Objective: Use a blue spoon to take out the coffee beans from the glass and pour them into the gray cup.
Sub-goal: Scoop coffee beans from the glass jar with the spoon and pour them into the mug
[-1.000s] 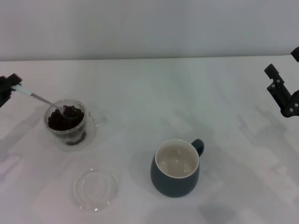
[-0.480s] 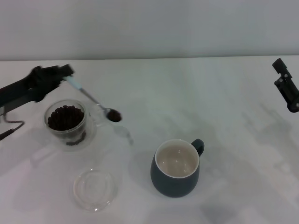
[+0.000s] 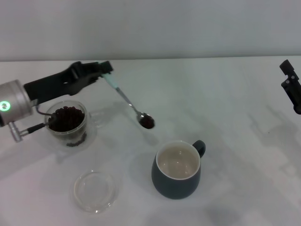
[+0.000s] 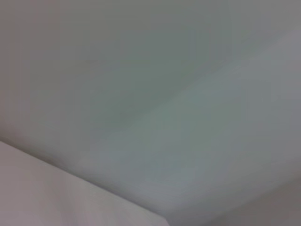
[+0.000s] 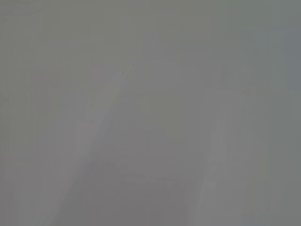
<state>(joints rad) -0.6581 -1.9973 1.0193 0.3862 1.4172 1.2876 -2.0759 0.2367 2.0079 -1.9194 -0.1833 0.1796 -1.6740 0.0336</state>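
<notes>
My left gripper [image 3: 104, 70] is shut on the pale handle end of the blue spoon [image 3: 129, 103], held in the air above the table. The spoon slants down to the right, and its bowl carries coffee beans [image 3: 147, 122], above and to the left of the gray cup [image 3: 178, 169]. The cup stands upright with a cream inside that shows no beans. The glass [image 3: 66, 123] stands at the left under my left arm, filled with dark coffee beans [image 3: 66, 117]. My right gripper [image 3: 291, 92] is at the far right edge, away from everything.
A flat clear glass dish [image 3: 95, 190] lies near the front, below the glass. The white table [image 3: 235, 117] meets a pale wall at the back. Both wrist views show only blank pale surfaces.
My left gripper has lifted the loaded spoon out of the glass and carried it rightward toward the gray cup. The right arm drew slightly further toward the right edge.
</notes>
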